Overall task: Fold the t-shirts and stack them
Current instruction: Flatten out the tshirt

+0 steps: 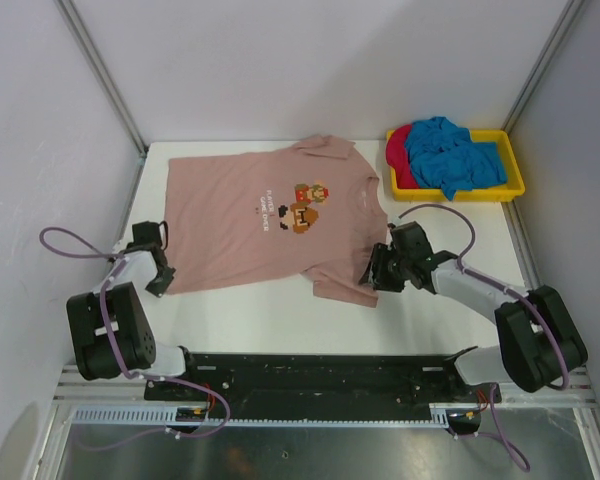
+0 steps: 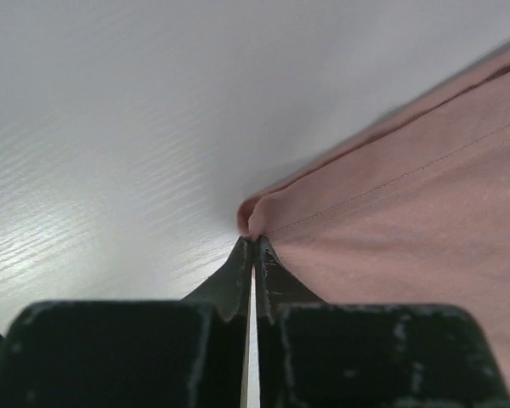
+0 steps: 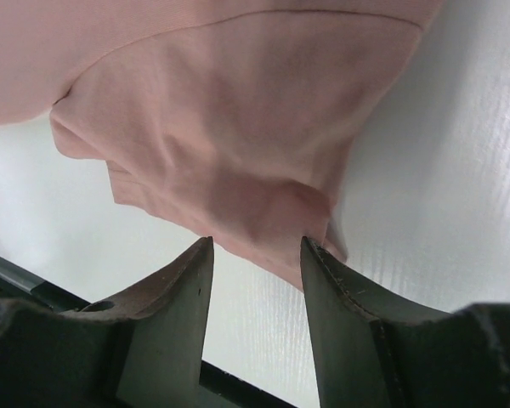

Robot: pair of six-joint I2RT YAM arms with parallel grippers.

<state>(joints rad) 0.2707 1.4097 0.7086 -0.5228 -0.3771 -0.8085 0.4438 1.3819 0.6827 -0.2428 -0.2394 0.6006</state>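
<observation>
Your left gripper [image 2: 253,245] pinches the dusty pink soft-cloth t-shirt [image 1: 265,215]; your right gripper [image 3: 255,248] stands partly open at its sleeve.

The matte shirt lies flat, print up, across the far left of the smooth white tabletop [image 1: 250,320]. Its stitched hem corner is puckered between your closed left fingers near the left edge. The rumpled sleeve edge sits at your right gripper's dark, curved fingertips, ungripped. A crumpled bright blue t-shirt [image 1: 455,155] and a red t-shirt [image 1: 398,150] fill the yellow plastic tray [image 1: 515,187] at the far right corner.
</observation>
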